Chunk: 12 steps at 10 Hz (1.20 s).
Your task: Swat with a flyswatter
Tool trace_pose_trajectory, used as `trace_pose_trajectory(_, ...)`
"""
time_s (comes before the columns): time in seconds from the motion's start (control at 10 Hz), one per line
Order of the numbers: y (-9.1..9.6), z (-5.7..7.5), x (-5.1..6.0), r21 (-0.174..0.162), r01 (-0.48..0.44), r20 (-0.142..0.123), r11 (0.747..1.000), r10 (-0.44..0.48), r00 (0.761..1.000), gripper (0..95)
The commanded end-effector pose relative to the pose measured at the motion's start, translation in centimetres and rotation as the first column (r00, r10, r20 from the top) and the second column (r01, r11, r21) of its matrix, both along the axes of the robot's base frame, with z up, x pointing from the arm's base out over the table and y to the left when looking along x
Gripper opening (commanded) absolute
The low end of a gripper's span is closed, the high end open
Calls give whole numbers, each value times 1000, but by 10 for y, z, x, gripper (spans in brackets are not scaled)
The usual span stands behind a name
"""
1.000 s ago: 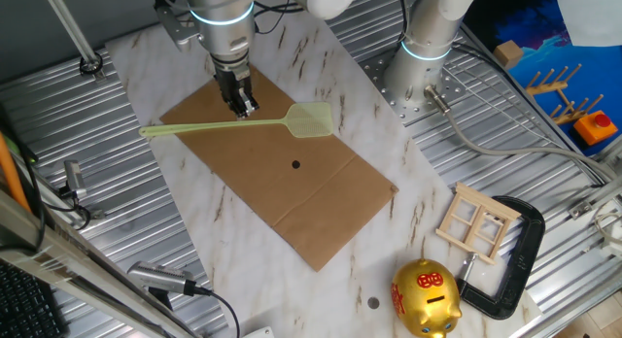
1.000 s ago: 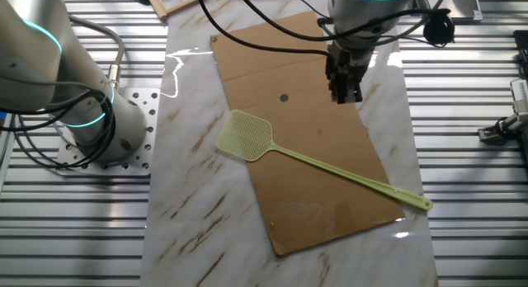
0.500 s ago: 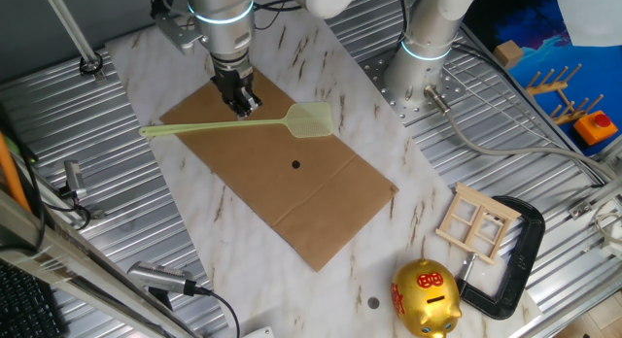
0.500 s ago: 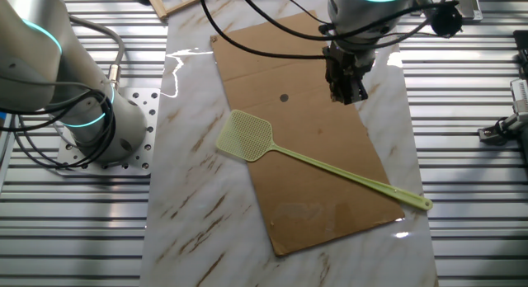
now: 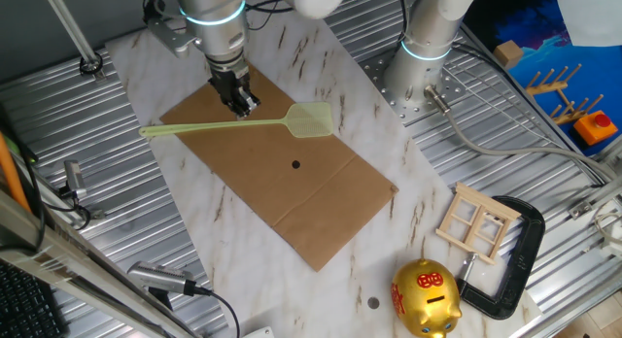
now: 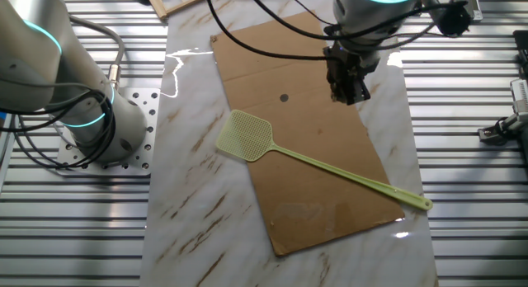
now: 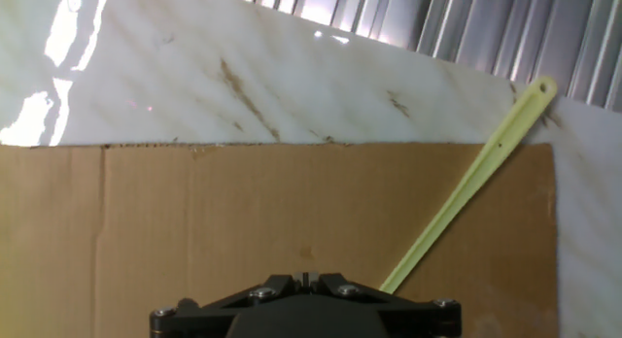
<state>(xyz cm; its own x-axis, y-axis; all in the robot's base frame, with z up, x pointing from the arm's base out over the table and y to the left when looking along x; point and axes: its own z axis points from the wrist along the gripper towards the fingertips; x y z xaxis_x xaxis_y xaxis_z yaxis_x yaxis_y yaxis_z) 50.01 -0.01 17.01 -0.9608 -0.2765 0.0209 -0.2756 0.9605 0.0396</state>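
The pale yellow-green flyswatter point(image 5: 233, 124) lies flat across the brown cardboard sheet point(image 5: 282, 183), its mesh head point(image 5: 311, 119) on the marble and its handle end at the left edge. It also shows in the other fixed view point(image 6: 330, 165) and its handle shows in the hand view point(image 7: 466, 187). My gripper point(image 5: 241, 107) hangs above the cardboard just beside the handle's middle, fingers together, holding nothing. It shows in the other fixed view point(image 6: 351, 93) and at the bottom of the hand view point(image 7: 305, 278). A small dark dot point(image 5: 295, 165) sits on the cardboard.
A second robot base point(image 5: 423, 61) stands at the back. A gold piggy bank point(image 5: 426, 297), a small wooden frame point(image 5: 476, 221) and a black clamp point(image 5: 515, 260) lie at the front right. Ribbed metal panels border the marble table point(image 5: 389, 241).
The gripper has turned slightly in place, staying above the cardboard. The flyswatter has not moved.
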Motion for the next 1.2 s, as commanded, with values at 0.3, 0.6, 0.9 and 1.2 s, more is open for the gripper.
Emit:
trace_pose_trajectory(0.3, 0, 0, 0, 45, 14, -14, 999, -13, 1000, 0)
trace_pose_trajectory(0.6, 0, 0, 0, 57, -35, -37, 998, 37, 999, 0)
trace_pose_trajectory(0.9, 0, 0, 0, 49, 23, -42, 999, -21, 999, 0)
trace_pose_trajectory(1.2, 0, 0, 0, 52, 35, -47, 998, -32, 998, 0)
